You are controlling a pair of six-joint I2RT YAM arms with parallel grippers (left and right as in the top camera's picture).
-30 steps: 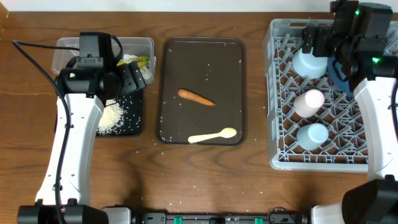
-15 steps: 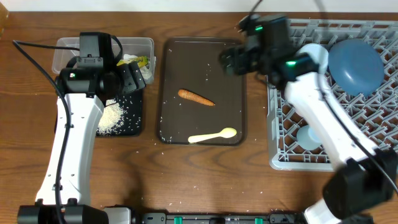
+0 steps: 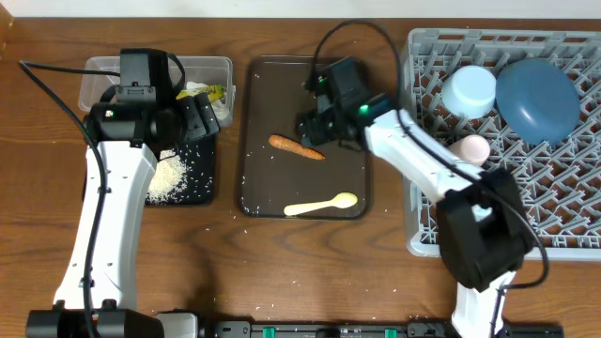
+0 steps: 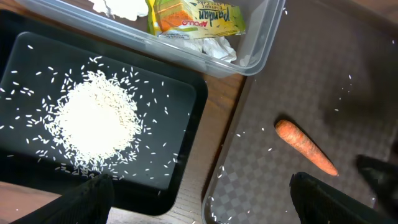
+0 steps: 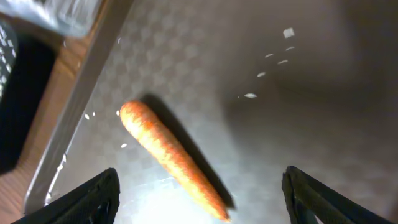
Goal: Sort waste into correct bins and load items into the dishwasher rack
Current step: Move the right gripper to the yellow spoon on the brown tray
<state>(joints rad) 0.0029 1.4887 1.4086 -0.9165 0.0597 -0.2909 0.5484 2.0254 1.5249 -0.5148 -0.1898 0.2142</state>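
- Dishwasher rack [image 3: 563, 202] is standing at the table's right.
- Serving tray [image 3: 282, 94] is lying mid-table, carrying the carrot [image 5: 171, 158].
- Right gripper [image 5: 199, 202] is hovering over the carrot, jaws spread.
- Left gripper [image 4: 199, 202] is hanging spread at the black tray [image 4: 25, 62] edge.

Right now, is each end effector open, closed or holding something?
Left end effector: open, holding nothing.
Right end effector: open over the carrot, not gripping it.

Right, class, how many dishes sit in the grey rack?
4: light blue bowl at the back, dark blue plate beside it, white-pink cup nearer the front, light blue cup at the front. The right arm may hide more.
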